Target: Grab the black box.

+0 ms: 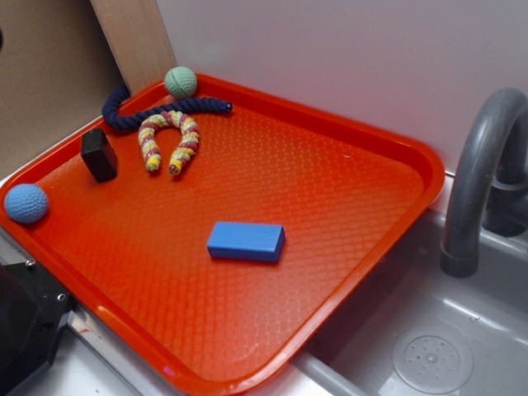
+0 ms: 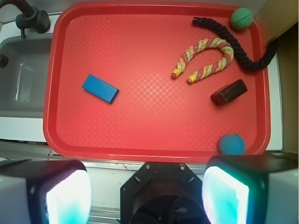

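The black box (image 1: 99, 154) stands near the far left edge of the orange tray (image 1: 330, 190). In the wrist view the black box (image 2: 229, 92) lies at the tray's (image 2: 140, 130) right side, far ahead of the gripper and to its right. My gripper (image 2: 147, 193) is high above the tray's near edge. Its two fingers (image 2: 67, 196) are wide apart, open and empty. The gripper does not show in the exterior view. A flat blue block (image 1: 246, 241) lies mid-tray, at the left in the wrist view (image 2: 100, 88).
A blue ball (image 1: 25, 203) (image 2: 231, 144) sits close to the box, and a green ball (image 1: 181, 82) (image 2: 242, 18) in the far corner. A navy rope (image 1: 165, 107) (image 2: 233, 42) and a striped rope (image 1: 169, 136) (image 2: 205, 56) lie beside the box. A grey sink (image 1: 429, 330) and faucet (image 1: 478, 181) flank the tray.
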`<state>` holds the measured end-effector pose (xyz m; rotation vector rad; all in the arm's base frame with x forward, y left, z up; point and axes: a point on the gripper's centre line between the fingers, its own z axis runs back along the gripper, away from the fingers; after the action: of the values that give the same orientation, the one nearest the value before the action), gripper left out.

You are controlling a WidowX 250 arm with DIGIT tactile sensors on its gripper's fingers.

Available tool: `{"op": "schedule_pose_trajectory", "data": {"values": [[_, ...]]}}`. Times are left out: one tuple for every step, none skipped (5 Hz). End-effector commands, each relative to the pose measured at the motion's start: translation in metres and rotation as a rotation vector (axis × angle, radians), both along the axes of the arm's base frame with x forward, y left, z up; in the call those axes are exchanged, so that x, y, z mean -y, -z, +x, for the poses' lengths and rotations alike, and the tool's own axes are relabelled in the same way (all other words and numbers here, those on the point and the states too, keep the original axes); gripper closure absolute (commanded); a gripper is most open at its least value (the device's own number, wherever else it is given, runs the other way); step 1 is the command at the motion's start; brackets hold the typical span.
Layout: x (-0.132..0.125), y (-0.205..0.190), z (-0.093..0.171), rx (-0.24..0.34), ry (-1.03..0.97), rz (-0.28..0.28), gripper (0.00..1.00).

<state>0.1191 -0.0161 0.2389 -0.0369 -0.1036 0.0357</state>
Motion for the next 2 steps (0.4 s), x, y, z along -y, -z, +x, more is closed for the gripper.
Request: {"op": "schedule_pose_trajectory", "data": {"values": [[-0.084, 0.050, 0.014, 0.029, -0.503, -0.011, 0.00], [-0.121, 0.080, 0.023, 0.130, -0.752, -0.015, 0.00]]}}
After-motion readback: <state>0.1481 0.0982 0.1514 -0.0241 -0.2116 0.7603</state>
